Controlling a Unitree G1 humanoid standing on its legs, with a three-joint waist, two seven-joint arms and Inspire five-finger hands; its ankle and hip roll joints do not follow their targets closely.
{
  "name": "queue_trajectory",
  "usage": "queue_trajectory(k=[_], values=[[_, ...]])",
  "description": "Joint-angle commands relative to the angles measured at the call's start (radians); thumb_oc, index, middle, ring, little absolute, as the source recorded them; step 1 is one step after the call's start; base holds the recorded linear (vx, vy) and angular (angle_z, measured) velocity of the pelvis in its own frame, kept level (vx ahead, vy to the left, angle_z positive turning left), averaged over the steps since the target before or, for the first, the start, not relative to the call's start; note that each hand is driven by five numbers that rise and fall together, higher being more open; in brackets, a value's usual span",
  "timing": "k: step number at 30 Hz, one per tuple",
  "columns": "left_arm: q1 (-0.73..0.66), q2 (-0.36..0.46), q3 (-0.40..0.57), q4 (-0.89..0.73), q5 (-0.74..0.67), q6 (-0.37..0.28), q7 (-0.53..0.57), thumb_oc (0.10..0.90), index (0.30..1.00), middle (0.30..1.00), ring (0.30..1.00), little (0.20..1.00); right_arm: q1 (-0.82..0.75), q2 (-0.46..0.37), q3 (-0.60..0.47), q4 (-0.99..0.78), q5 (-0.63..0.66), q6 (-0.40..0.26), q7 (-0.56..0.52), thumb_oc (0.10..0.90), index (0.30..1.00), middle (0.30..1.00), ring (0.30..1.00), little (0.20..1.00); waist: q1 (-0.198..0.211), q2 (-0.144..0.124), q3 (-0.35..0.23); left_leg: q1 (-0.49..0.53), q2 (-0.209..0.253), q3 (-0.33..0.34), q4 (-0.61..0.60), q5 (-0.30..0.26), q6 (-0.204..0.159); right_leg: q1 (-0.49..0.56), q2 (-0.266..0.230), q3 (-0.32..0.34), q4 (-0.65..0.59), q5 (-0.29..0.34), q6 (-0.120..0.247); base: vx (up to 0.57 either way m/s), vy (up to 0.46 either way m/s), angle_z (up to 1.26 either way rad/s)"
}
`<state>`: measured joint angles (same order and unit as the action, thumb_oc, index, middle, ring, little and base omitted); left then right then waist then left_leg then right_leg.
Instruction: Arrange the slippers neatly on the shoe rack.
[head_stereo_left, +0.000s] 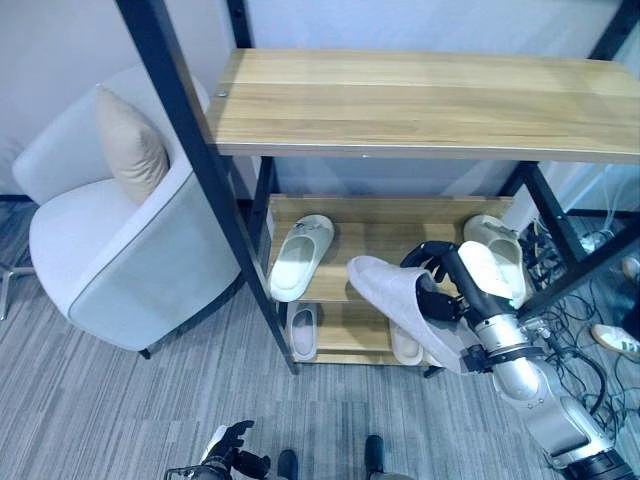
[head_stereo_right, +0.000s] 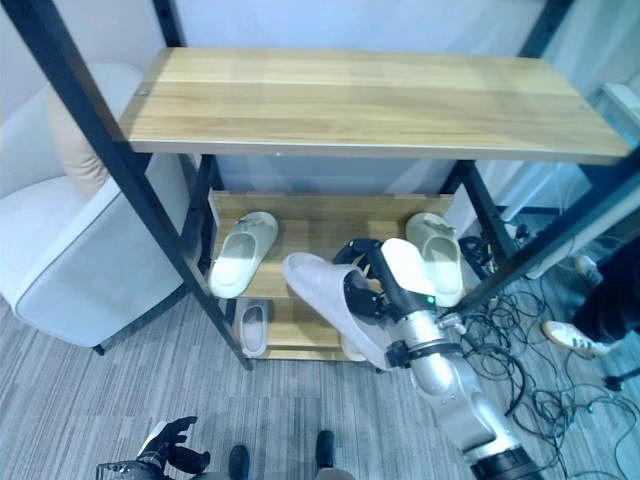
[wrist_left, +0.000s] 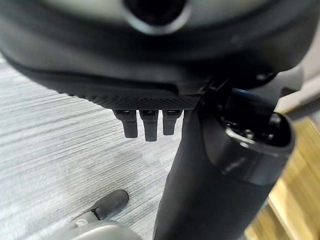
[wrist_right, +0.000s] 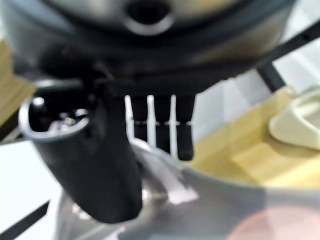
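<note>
My right hand (head_stereo_left: 441, 277) is shut on a grey slipper (head_stereo_left: 386, 291), held tilted in front of the shoe rack's middle shelf (head_stereo_left: 390, 225). In the right wrist view the thumb (wrist_right: 95, 165) and fingers (wrist_right: 160, 131) clamp the grey slipper (wrist_right: 210, 205). One white slipper (head_stereo_left: 300, 255) lies at the shelf's left end and another (head_stereo_left: 497, 250) at its right end. Two more pale slippers (head_stereo_left: 303, 331) (head_stereo_left: 405, 346) rest on the lower shelf. My left hand (head_stereo_left: 226, 452) hangs low over the carpet, open and holding nothing.
The rack's wide wooden top board (head_stereo_left: 420, 100) overhangs the shelves, with black slanted posts (head_stereo_left: 190, 130) at its sides. A white armchair (head_stereo_left: 100, 235) with a beige pillow (head_stereo_left: 130, 145) stands to the left. Cables (head_stereo_left: 590, 300) and a person's shoe (head_stereo_left: 620, 341) lie at the right.
</note>
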<state>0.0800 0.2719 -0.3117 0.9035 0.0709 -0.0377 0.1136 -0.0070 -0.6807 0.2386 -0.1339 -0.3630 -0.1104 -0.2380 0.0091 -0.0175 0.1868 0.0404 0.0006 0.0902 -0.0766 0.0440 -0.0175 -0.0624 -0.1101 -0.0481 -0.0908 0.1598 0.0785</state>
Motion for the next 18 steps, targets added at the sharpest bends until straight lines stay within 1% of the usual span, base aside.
queue_trajectory(k=[1,2,3,4,6,7,8,11,12,13,14,15,16,17,18], values=[[-0.069,-0.019,-0.055,-0.015,-0.006,-0.037,0.015,0.8,0.9,0.9,0.9,0.9,-0.18,-0.04,-0.021,-0.105,0.012,-0.083,-0.02,0.4,0.3,0.3,0.3,0.3,0.006,0.021,0.117,-0.172,-0.02,-0.125,0.176,-0.096,0.007,-0.079,0.029,0.012,0.212,-0.213,0.02,-0.39,0.028,-0.34],[-0.102,-0.006,-0.06,-0.041,-0.032,-0.042,0.025,0.8,0.9,0.9,0.9,0.9,-0.228,-0.042,0.006,-0.099,0.029,-0.088,-0.023,0.4,0.3,0.3,0.3,0.3,0.004,0.023,0.144,-0.324,-0.031,-0.119,0.315,-0.117,0.008,-0.21,0.021,0.017,0.321,-0.222,0.013,-0.38,0.027,-0.37],[-0.102,-0.006,-0.06,-0.041,-0.032,-0.042,0.025,0.8,0.9,0.9,0.9,0.9,-0.229,-0.042,0.007,-0.099,0.029,-0.088,-0.023,0.4,0.3,0.3,0.3,0.3,0.004,0.024,0.141,-0.329,-0.031,-0.119,0.318,-0.118,0.008,-0.215,0.021,0.017,0.323,-0.223,0.013,-0.33,0.007,-0.32],[-0.107,0.006,-0.066,-0.078,-0.053,-0.045,0.032,0.8,0.9,0.9,0.9,0.9,-0.25,-0.048,0.017,-0.094,0.04,-0.09,-0.03,0.4,0.3,0.3,0.3,0.3,0.008,0.028,0.141,-0.425,-0.039,-0.127,0.404,-0.134,0.012,-0.299,0.02,0.013,0.401,-0.24,0.004,-0.16,-0.015,-0.34],[-0.106,0.018,-0.071,-0.117,-0.074,-0.051,0.038,0.8,0.9,0.9,0.9,0.9,-0.27,-0.056,0.022,-0.096,0.045,-0.091,-0.04,0.4,0.3,0.3,0.3,0.3,0.012,0.034,0.147,-0.51,-0.033,-0.132,0.491,-0.149,0.016,-0.381,0.014,0.003,0.483,-0.263,-0.007,-0.17,-0.011,-0.06],[-0.103,0.021,-0.07,-0.141,-0.086,-0.052,0.038,0.8,0.9,0.9,0.9,0.9,-0.278,-0.056,0.02,-0.099,0.048,-0.091,-0.046,0.4,0.3,0.3,0.3,0.3,0.013,0.038,0.144,-0.553,-0.027,-0.135,0.534,-0.161,0.018,-0.42,0.014,0.003,0.523,-0.284,-0.012,-0.14,0.001,0.31],[-0.101,0.031,-0.068,-0.174,-0.104,-0.056,0.042,0.8,0.9,0.9,0.9,0.9,-0.298,-0.058,0.022,-0.097,0.052,-0.093,-0.061,0.4,0.3,0.3,0.3,0.3,0.019,0.043,0.15,-0.609,-0.024,-0.137,0.604,-0.179,0.018,-0.476,0.011,-0.001,0.593,-0.311,-0.017,-0.12,-0.012,0.26],[-0.107,0.059,-0.07,-0.266,-0.15,-0.066,0.06,0.8,0.9,0.9,0.9,0.9,-0.357,-0.07,0.018,-0.103,0.043,-0.088,-0.098,0.4,0.3,0.3,0.3,0.3,0.033,0.054,0.177,-0.749,-0.028,-0.158,0.769,-0.22,0.024,-0.607,0.007,-0.002,0.762,-0.373,-0.041,-0.13,-0.029,-0.14],[-0.107,0.064,-0.068,-0.292,-0.161,-0.066,0.064,0.8,0.9,0.9,0.9,0.9,-0.369,-0.075,0.012,-0.102,0.036,-0.085,-0.112,0.4,0.3,0.3,0.3,0.3,0.034,0.058,0.178,-0.796,-0.027,-0.165,0.817,-0.236,0.024,-0.654,0.004,-0.003,0.815,-0.397,-0.05,-0.03,-0.051,0.27],[-0.111,0.068,-0.065,-0.311,-0.175,-0.07,0.082,0.8,0.9,0.9,0.9,0.9,-0.384,-0.08,0.008,-0.099,0.027,-0.081,-0.129,0.4,0.3,0.3,0.3,0.3,0.037,0.057,0.189,-0.836,-0.027,-0.17,0.887,-0.277,0.018,-0.69,0.006,-0.005,0.882,-0.447,-0.05,0.0,-0.049,0.44],[-0.117,0.076,-0.06,-0.346,-0.194,-0.076,0.092,0.8,0.9,0.9,0.9,0.9,-0.404,-0.094,-0.004,-0.101,0.014,-0.076,-0.144,0.4,0.3,0.3,0.3,0.3,0.037,0.062,0.191,-0.897,-0.032,-0.172,0.949,-0.301,0.018,-0.755,0.007,-0.004,0.947,-0.474,-0.056,0.03,-0.041,0.17],[-0.117,0.076,-0.06,-0.346,-0.194,-0.076,0.092,0.8,0.9,0.9,0.9,0.9,-0.404,-0.094,-0.003,-0.101,0.014,-0.076,-0.144,0.4,0.3,0.3,0.3,0.3,0.037,0.062,0.189,-0.899,-0.032,-0.172,0.95,-0.302,0.018,-0.758,0.007,-0.004,0.948,-0.475,-0.056,-0.07,-0.044,0.12],[-0.117,0.082,-0.051,-0.399,-0.223,-0.087,0.12,0.8,0.9,0.9,0.9,0.9,-0.444,-0.12,-0.024,-0.086,-0.015,-0.062,-0.189,0.4,0.3,0.3,0.3,0.3,0.038,0.067,0.197,-1.027,-0.04,-0.17,1.078,-0.33,0.011,-0.874,0.002,-0.002,1.072,-0.52,-0.069,-0.05,-0.047,0.14],[-0.12,0.087,-0.048,-0.419,-0.232,-0.092,0.13,0.8,0.9,0.9,0.9,0.9,-0.462,-0.139,-0.034,-0.082,-0.029,-0.053,-0.208,0.4,0.3,0.3,0.3,0.3,0.04,0.07,0.203,-1.065,-0.041,-0.174,1.112,-0.344,0.013,-0.914,-0.002,0.002,1.109,-0.539,-0.079,-0.07,-0.074,0.24],[-0.119,0.085,-0.041,-0.449,-0.25,-0.099,0.151,0.8,0.9,0.9,0.9,0.9,-0.487,-0.156,-0.057,-0.071,-0.053,-0.042,-0.25,0.4,0.3,0.3,0.3,0.3,0.041,0.071,0.204,-1.145,-0.041,-0.176,1.184,-0.365,0.012,-0.99,-0.009,0.005,1.192,-0.573,-0.086,-0.02,-0.041,0.15]])
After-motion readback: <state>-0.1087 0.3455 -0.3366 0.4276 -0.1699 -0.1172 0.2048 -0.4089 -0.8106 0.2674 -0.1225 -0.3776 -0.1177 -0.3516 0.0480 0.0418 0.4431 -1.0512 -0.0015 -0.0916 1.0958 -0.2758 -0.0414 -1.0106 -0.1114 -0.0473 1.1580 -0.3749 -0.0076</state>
